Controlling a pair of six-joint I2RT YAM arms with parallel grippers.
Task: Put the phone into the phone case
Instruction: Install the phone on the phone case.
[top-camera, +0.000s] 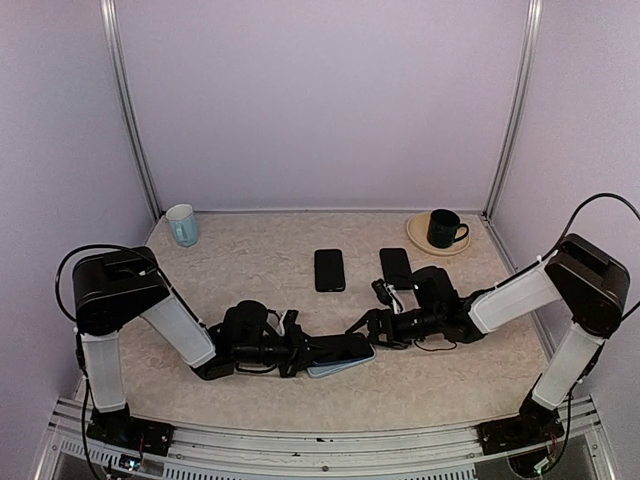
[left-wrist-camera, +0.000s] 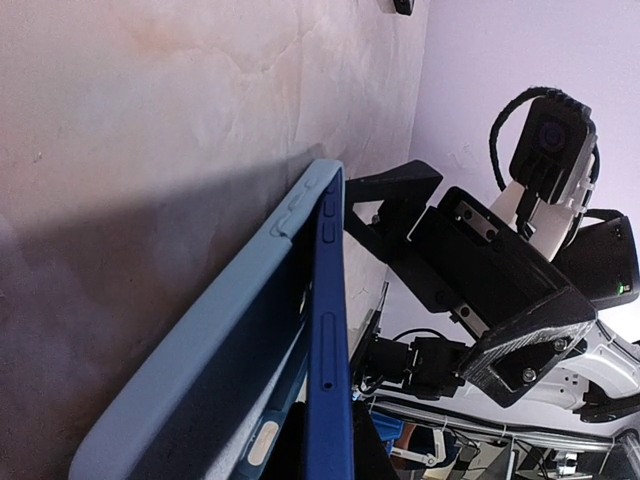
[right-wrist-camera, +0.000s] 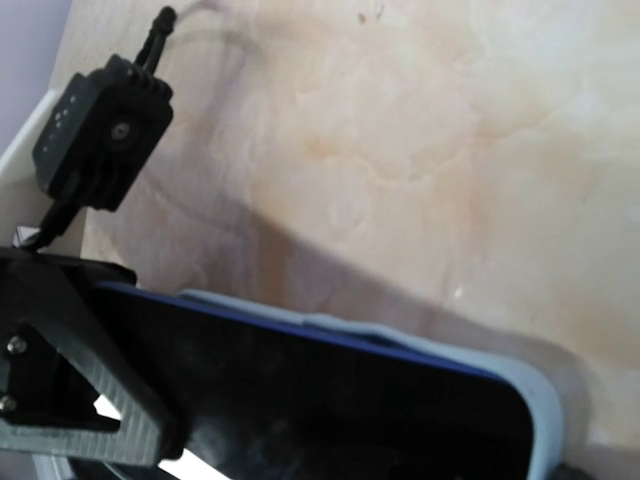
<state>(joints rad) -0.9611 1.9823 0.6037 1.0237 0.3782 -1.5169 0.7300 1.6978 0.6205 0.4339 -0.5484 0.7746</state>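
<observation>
Top external: my left pincer (top-camera: 303, 353) clamps the phone, which is only partly in the phone case; my right pincer (top-camera: 361, 325) gapes wide beside them.

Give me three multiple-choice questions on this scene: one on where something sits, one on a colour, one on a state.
1. Where does the black mug stand?
A. On the plate at the far right.
B. Beside the left arm's base.
C. Between the two arms.

2. What colour is the phone case?
A. Red.
B. Light blue.
C. Yellow.

3. How do the jaws of the left gripper stand?
A. Wide open, holding nothing.
B. Shut on a cup.
C. Shut on the phone.

Answers:
1 A, since the top view shows the black mug resting on the plate at the far right.
2 B, since the left wrist view shows a light blue shell beside the dark blue phone.
3 C, since the phone sticks out from the closed jaws in both views.
</observation>
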